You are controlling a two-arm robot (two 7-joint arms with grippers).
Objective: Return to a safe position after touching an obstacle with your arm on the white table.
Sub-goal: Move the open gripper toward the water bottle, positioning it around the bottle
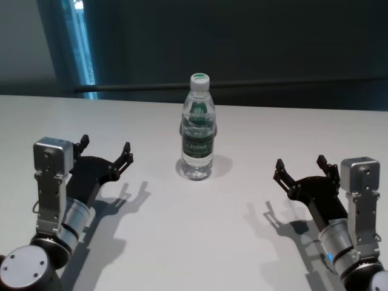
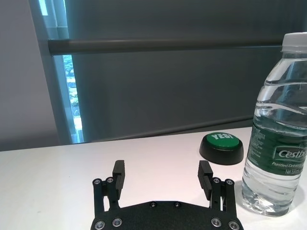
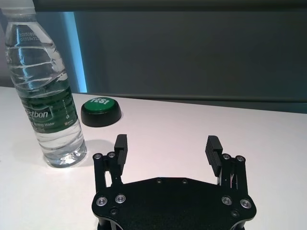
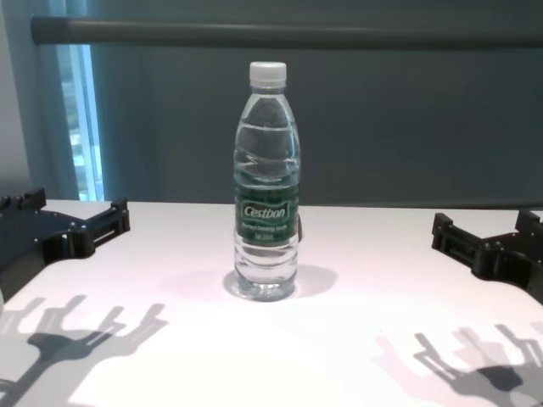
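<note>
Head view shows the water bottle point(image 1: 197, 128) standing upright in the middle of the white worktop point(image 1: 182, 242). A green button point(image 2: 222, 148) sits behind it. The left tool point(image 1: 105, 154) and right tool point(image 1: 300, 170) hover on either side, well apart from it, fingers spread and holding nothing.

The head camera looks down from high up over the white bench point(image 1: 182, 242), with the bottle point(image 1: 197, 130) in the middle and one gripper at each side. The chest camera sits low and looks straight ahead, close to the same bottle point(image 4: 266, 186). Each wrist camera looks out low over its own gripper, and both see the bottle and a green button point(image 2: 221, 147) behind it.
</note>
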